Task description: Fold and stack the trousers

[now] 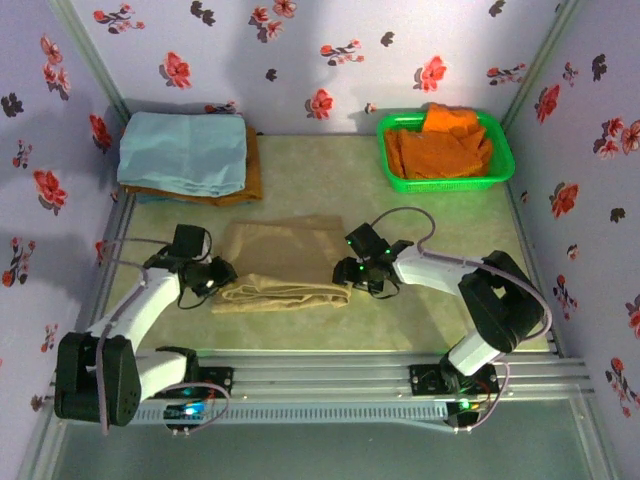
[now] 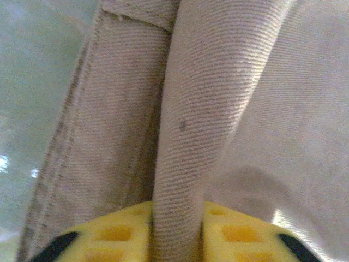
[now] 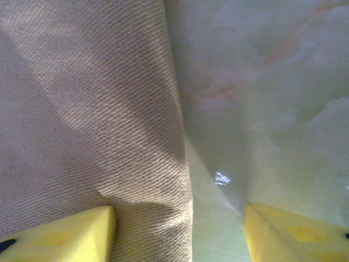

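Left arm [image 1: 140, 310]: extended forward and inward from its base, wrist held low. Left hand [image 1: 212, 276]: yellow fingers [image 2: 117, 233] pinched together on a raised fold of the trousers [image 2: 212, 109].

Right arm [image 1: 500, 300]: elbow bent high, forearm reaching inward to the left, wrist low. Right hand [image 1: 352, 272]: yellow fingers [image 3: 71, 236] standing well apart, jaws parted and gripping nothing.
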Motion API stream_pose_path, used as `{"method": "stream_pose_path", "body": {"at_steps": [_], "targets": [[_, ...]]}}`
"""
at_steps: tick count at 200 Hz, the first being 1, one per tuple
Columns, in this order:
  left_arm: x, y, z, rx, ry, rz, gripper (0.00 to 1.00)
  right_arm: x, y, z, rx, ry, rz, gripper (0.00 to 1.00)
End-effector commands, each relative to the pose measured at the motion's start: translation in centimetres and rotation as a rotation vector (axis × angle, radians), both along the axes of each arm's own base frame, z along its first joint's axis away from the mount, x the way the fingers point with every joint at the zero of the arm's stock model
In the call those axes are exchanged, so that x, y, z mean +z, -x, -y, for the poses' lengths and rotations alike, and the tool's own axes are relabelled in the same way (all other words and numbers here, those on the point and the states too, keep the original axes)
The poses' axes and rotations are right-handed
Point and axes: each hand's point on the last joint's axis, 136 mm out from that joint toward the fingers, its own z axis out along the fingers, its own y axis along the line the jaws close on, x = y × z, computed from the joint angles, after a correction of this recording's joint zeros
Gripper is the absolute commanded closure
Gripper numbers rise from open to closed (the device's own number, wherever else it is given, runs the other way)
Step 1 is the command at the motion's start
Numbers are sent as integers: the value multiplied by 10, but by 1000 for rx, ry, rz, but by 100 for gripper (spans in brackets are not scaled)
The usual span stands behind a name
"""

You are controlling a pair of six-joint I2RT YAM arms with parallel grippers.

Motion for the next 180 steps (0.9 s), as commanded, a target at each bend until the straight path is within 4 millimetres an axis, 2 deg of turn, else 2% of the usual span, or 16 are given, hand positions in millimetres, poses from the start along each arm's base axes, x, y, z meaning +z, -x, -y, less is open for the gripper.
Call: {"method": "stream_pose_path", "body": {"at_steps": [1,6,24,41,56,69,81,87,115,125,133,139,152,171,180], "targets": [[22,-4,12,-23,49,43,94,-1,-4,-6,-16,-35,10,38],[27,-5,13,-25,51,50,100,0,-5,-6,-18,-34,14,38],[55,-9,22,-43,72,91,100,0,-7,-2,-27,-20,26,38],[91,-10,30,-54,80,136,100,-2,-9,2,-34,-6,30,36],[112,0,26,-44,40,155,100,-5,-10,3,-32,-2,26,36],[119,13,17,-22,12,156,100,-7,-10,2,-26,-2,24,36],[114,26,8,6,-5,150,100,-11,-9,2,-23,-1,19,36],[101,39,3,17,-19,113,100,-12,-8,2,-22,-2,16,35],[37,75,-12,85,-35,7,100,-17,-5,2,-13,-5,4,35],[18,86,-19,118,-55,-24,100,-19,-4,2,-11,-4,-1,35],[6,87,-20,135,-48,-22,100,-20,-3,2,-7,-1,-5,35],[-4,92,-22,160,-51,-43,88,-20,-3,2,-6,1,-7,35],[-23,100,-27,198,-62,-80,49,-20,-4,3,-5,10,-7,35],[-23,100,-42,273,-129,-89,42,-11,-5,2,1,9,9,35],[-14,94,-40,273,-117,-72,29,-3,-6,3,3,9,24,34]]}}
